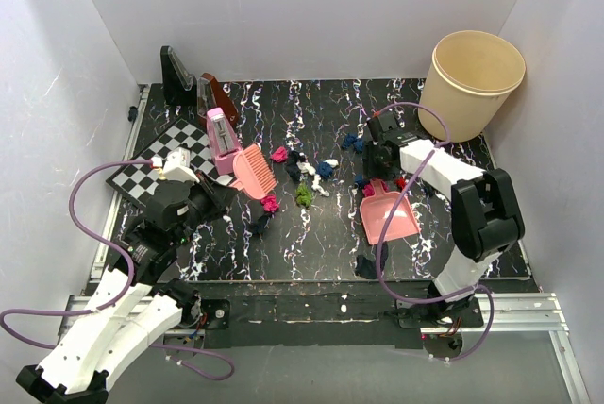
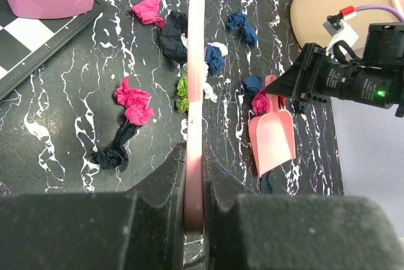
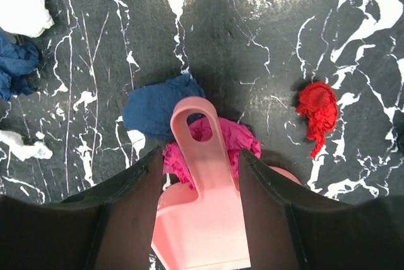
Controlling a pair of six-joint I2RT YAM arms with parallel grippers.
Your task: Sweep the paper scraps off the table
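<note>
Left gripper (image 2: 194, 156) has its jaws clamped tight on the pink brush (image 2: 196, 62), held edge-on over the table (image 1: 311, 244). Right gripper (image 3: 201, 156) straddles the handle of the pink dustpan (image 3: 208, 219). Honestly can't tell if those jaws are pinching it or just sitting either side. The paper scraps (image 2: 134, 103) are all on the table, scattered between brush and dustpan and under and around the dustpan. A magenta wad (image 3: 233, 140) and a blue wad (image 3: 154, 109) sit right under the dustpan handle, with a red wad (image 3: 319, 112) near them. Beige bucket (image 1: 469, 83) is at the far right corner.
</note>
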